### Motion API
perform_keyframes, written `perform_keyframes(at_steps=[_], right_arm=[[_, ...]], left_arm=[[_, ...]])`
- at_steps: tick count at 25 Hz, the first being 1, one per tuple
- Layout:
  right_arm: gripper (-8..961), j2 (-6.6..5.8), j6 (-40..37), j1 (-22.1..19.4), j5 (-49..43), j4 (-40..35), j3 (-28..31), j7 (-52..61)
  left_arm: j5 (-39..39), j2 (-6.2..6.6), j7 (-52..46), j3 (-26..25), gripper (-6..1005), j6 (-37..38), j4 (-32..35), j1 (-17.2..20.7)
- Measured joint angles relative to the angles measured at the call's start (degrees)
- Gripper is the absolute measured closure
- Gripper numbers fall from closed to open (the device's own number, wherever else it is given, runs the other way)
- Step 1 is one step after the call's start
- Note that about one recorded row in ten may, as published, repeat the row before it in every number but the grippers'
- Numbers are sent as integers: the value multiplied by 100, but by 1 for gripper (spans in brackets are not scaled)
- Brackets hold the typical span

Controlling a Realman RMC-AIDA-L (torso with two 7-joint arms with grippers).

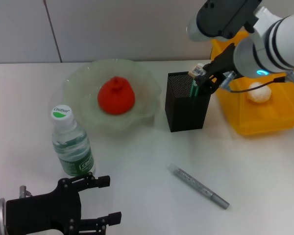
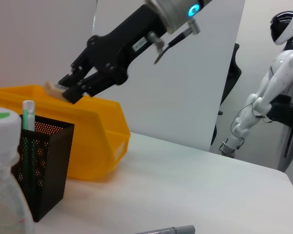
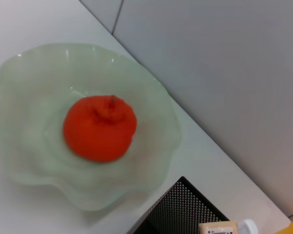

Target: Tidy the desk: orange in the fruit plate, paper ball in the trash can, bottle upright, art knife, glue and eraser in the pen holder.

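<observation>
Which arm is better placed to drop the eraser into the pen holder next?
The right. Its pincer already grips the eraser directly above the pen holder. The left pincer sits at the table's near edge beside the upright bottle.

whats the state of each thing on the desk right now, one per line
red-orange round orange: lying in the pale-green ruffled glass fruit plate
white crumpled paper ball: inside the yellow plastic trash can
clear plastic water bottle: upright, white cap on
small beige eraser: gripped above the black mesh pen holder
grey art knife: lying flat on the desk
right end effector: shut on the eraser
left end effector: open, idle near the bottle
</observation>
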Motion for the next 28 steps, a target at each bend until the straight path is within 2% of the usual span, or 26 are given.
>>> perform_keyframes(at_steps=[4, 9, 16, 22, 28], right_arm=[[693, 2, 605, 139, 47, 688, 1, -167], [685, 6, 1007, 404, 128, 1389, 0, -210], [675, 13, 1027, 417, 134, 1330, -8, -256], [442, 23, 287, 358, 160, 713, -41, -243], [358, 33, -1012, 311, 597, -104, -203, 71]], left_arm=[[1, 0, -6, -3, 135, 0, 0, 0], [-2, 0, -15, -18, 135, 2, 0, -5], [-8, 0, -18, -37, 135, 7, 0, 0], [-8, 0, -20, -44, 135, 5, 2, -3], [-8, 6, -20, -53, 135, 2, 24, -13]])
